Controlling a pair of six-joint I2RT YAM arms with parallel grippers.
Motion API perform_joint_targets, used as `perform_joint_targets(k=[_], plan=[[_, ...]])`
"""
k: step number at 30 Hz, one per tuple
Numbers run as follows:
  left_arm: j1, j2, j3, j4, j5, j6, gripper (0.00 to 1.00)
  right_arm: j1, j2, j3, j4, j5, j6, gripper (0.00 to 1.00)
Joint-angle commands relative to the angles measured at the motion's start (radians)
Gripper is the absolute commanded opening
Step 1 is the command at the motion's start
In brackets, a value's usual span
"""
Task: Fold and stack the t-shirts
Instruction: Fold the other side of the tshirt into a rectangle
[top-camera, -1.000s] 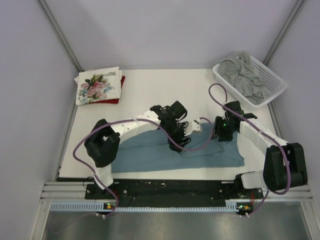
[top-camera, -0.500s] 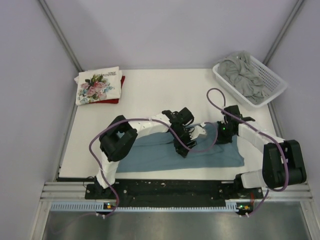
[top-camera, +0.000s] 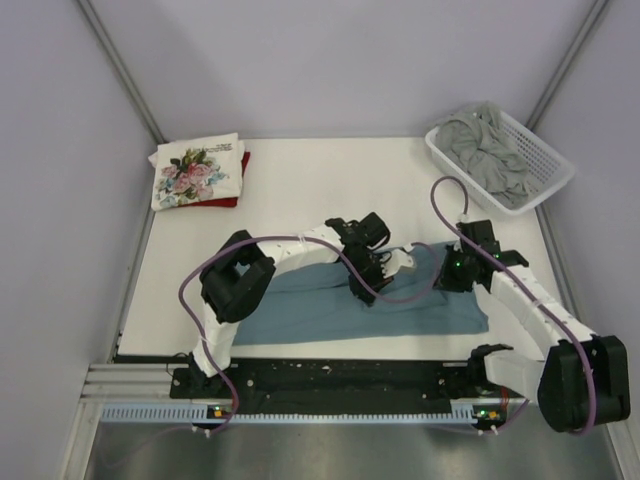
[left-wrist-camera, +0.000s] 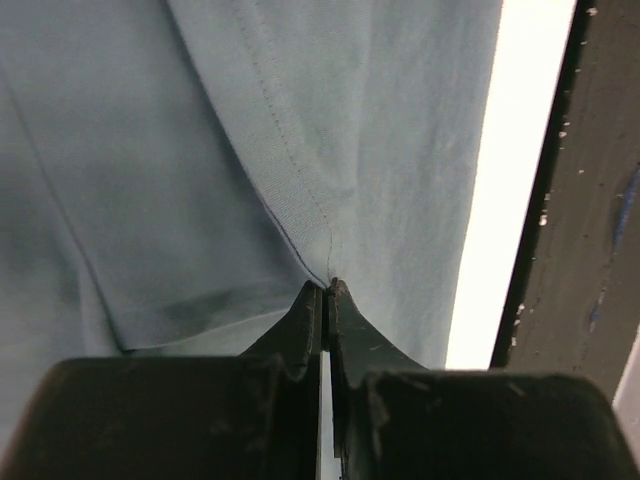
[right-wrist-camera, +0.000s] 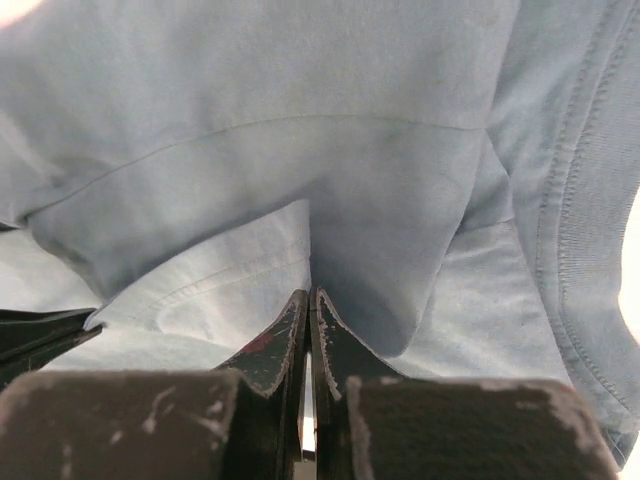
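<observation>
Directly between left gripper (left-wrist-camera: 327, 290) jaws: teal t-shirt (left-wrist-camera: 190, 150)

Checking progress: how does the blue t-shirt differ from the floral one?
The blue t-shirt is plain and spread along the near edge; the floral t-shirt is printed and folded square at the far left corner. The left gripper and right gripper pinch the blue one; the floral one sits untouched on a dark red t-shirt. Both lie on the table.
</observation>
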Motion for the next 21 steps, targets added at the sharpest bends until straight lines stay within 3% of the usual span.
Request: perform_joint_targets(k=[1,6,12,21], plan=[[-0.001,-0.047,0.070,0.026,-0.101,0.040,0.00,-0.017,-0.050,0.020,-0.005,0.063,0.048,0.00],[-0.001,-0.016,0.133,0.023,-0.189,0.051,0.00,-0.048,-0.056,0.041,0.008,0.139,0.074,0.00],[0.000,0.004,0.153,0.106,-0.318,0.023,0.00,-0.143,-0.152,-0.049,0.116,0.139,0.124,0.00],[0.000,0.071,0.181,0.136,-0.488,0.017,0.00,-0.143,-0.151,-0.149,0.314,0.128,0.074,0.00]])
